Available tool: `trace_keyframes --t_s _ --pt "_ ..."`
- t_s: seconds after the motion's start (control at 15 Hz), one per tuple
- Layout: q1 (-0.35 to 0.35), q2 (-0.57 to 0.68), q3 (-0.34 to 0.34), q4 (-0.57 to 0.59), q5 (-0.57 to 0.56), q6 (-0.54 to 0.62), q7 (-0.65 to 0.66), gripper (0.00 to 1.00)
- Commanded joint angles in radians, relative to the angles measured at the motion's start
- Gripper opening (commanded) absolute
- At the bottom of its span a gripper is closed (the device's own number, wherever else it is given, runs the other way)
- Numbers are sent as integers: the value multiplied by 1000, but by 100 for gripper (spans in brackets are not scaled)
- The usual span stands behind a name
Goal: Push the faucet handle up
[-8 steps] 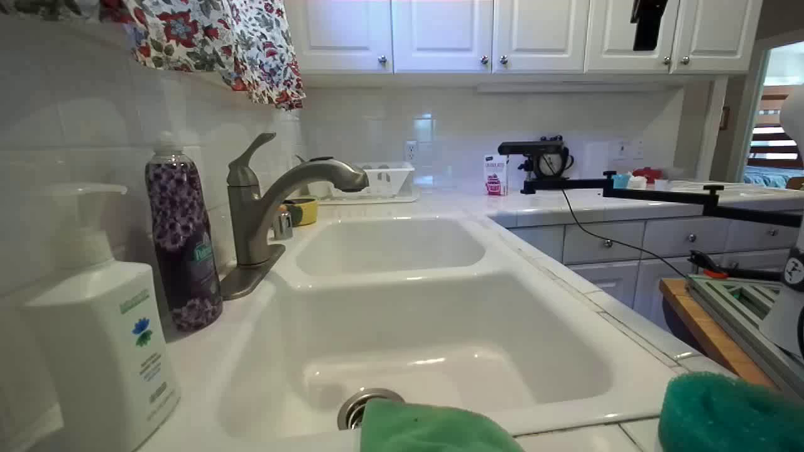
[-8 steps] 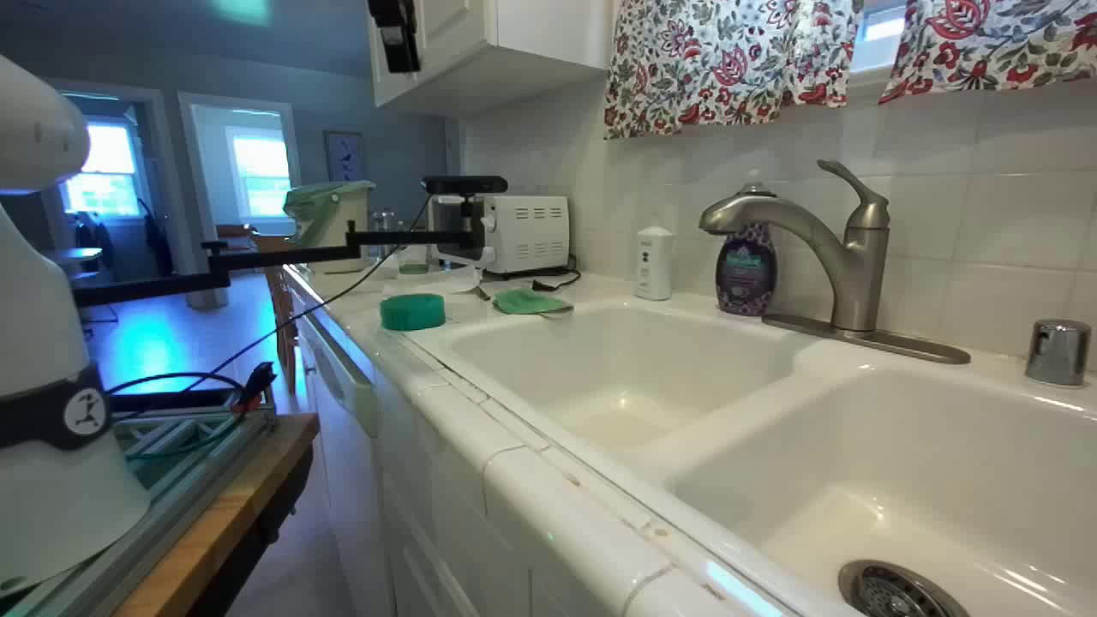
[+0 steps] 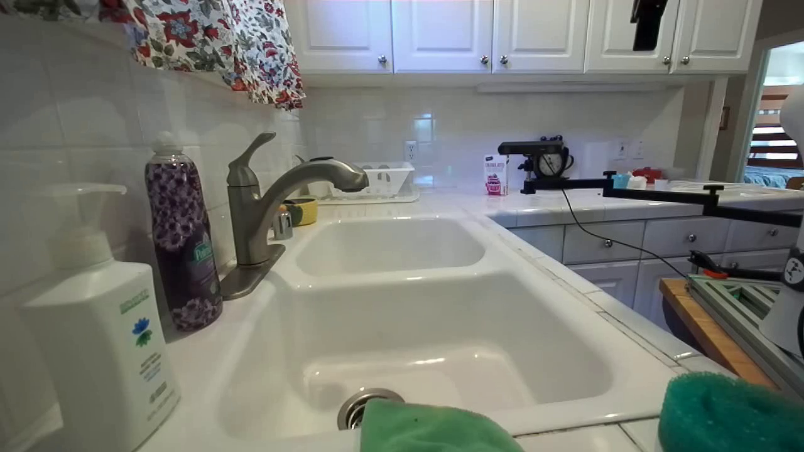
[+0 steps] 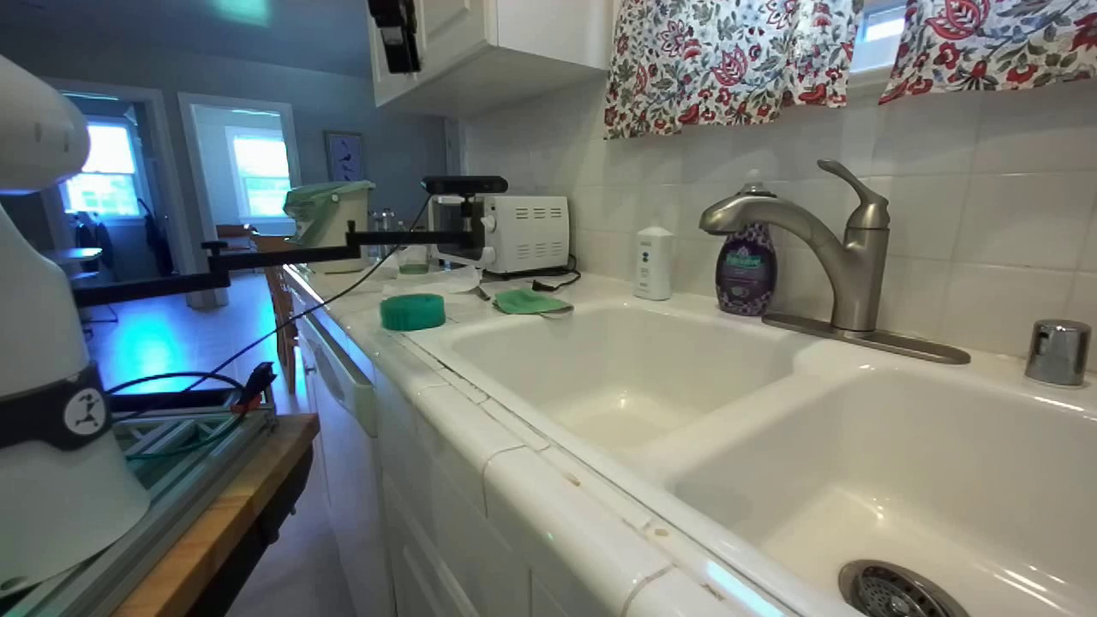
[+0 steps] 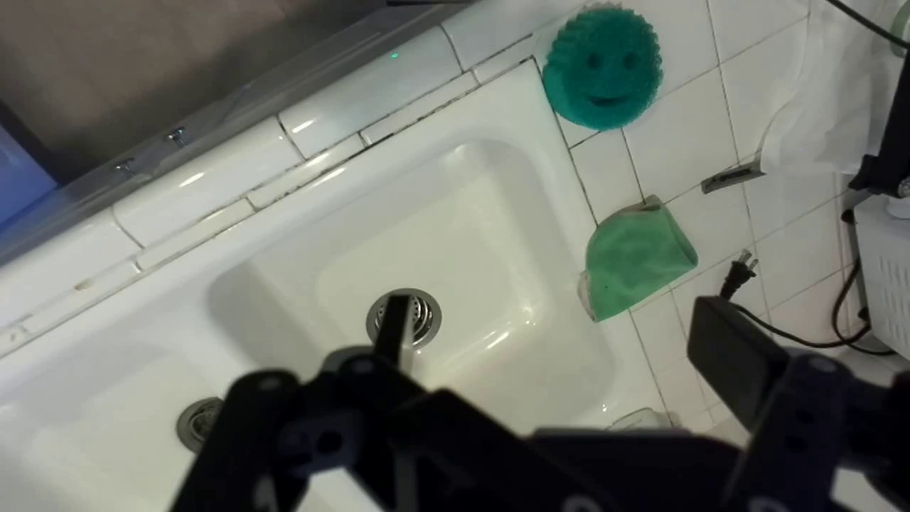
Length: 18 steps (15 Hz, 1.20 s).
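Faucet handle (image 4: 867, 199) points upward, its long axis slanting out above the spout (image 4: 776, 210); gripper (image 5: 558, 323) spread wide.

Faucet handle (image 4: 868, 206) brushed mtl, satin; sink (image 3: 433, 314) v. glossy; sponge (image 5: 603, 80) rough; pincer (image 5: 558, 331) matt, prob. plastic (blurry).

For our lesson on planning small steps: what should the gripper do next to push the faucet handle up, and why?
Probably ease the gripper down toward the handle. In both exterior views it hangs apart from the handle and higher in the picture, and the wrist view looks onto the sink with the handle not showing.
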Motion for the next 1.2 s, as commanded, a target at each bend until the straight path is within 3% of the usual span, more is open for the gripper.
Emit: trace_keyframes --t_s 0.0,0.27,0.67,1.13 --pt "-27 16 7 13 5 4 -18 100" --pt "-63 66 9 49 -54 10 -28 100" --pt "-126 210 30 147 -256 31 -32 100" --pt "-127 391 75 279 -499 135 -39 100"
